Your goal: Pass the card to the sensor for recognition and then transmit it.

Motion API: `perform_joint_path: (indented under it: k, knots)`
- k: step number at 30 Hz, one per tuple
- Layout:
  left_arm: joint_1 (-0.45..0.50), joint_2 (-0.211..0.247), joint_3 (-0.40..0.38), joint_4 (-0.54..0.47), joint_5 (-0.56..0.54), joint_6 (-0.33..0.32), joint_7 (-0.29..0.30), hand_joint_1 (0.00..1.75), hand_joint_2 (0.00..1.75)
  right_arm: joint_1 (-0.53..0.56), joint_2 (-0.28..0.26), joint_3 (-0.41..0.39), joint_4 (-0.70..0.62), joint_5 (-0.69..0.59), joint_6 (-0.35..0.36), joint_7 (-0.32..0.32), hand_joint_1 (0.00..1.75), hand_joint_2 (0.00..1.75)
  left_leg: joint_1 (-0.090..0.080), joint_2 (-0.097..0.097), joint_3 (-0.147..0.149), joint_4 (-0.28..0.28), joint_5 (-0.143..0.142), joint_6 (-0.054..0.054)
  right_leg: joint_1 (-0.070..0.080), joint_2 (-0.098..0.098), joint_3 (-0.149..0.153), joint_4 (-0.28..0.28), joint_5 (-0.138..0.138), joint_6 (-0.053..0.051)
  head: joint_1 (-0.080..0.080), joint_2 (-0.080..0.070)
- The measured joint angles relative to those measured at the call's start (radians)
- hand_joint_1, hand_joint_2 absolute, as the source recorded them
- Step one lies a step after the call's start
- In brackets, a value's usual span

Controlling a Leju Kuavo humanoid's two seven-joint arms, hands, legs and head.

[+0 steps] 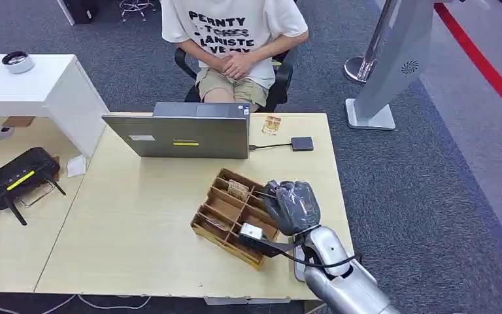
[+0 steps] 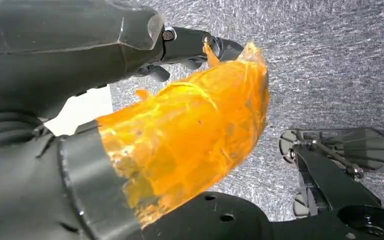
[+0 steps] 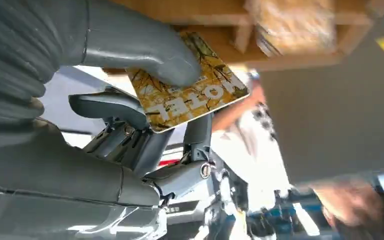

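Above the wooden tray (image 1: 225, 219) on the table (image 1: 137, 216), the right hand (image 3: 105, 115) pinches the card (image 3: 190, 95) between thumb and fingers. The left hand (image 2: 130, 65) hangs over the carpet, thumb taped orange, holding nothing; how far its fingers are apart I cannot tell.

Open laptop (image 1: 186, 134), black router (image 1: 18, 178), seated person (image 1: 234, 46) behind desk (image 1: 131, 216).

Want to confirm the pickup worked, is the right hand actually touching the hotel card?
Touching. The right wrist view shows the right hand pinching the card: its thumb presses on the printed face and dark fingers sit behind it.
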Motion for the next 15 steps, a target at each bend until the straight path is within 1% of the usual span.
perform_joint_path:
  k: [7,13,15]
  knots:
    - [0.003,-0.005,0.023,0.000,-0.003,0.000,0.000,0.00,0.00,0.014,-0.006,-0.011,-0.210,-0.015,-0.029,-0.011,1.75,1.75,0.000,0.000,-0.001,0.000,0.000,0.000,0.000,0.000,-0.001,0.000,0.000,0.000,0.000,0.000]
    - [0.004,-0.007,0.033,0.000,-0.003,0.000,0.000,0.00,0.00,0.023,-0.013,-0.014,-0.273,-0.015,-0.030,-0.012,1.75,1.75,0.000,0.000,-0.001,0.000,0.000,0.000,0.000,0.000,-0.001,0.000,0.000,0.000,0.000,0.000]
    - [0.004,-0.008,0.035,0.000,-0.003,0.000,0.000,0.00,0.00,0.028,-0.014,-0.016,-0.286,-0.015,-0.058,-0.027,1.75,1.75,0.000,0.000,-0.001,0.000,0.000,0.000,0.000,0.000,-0.001,0.000,0.000,0.000,0.000,0.000]
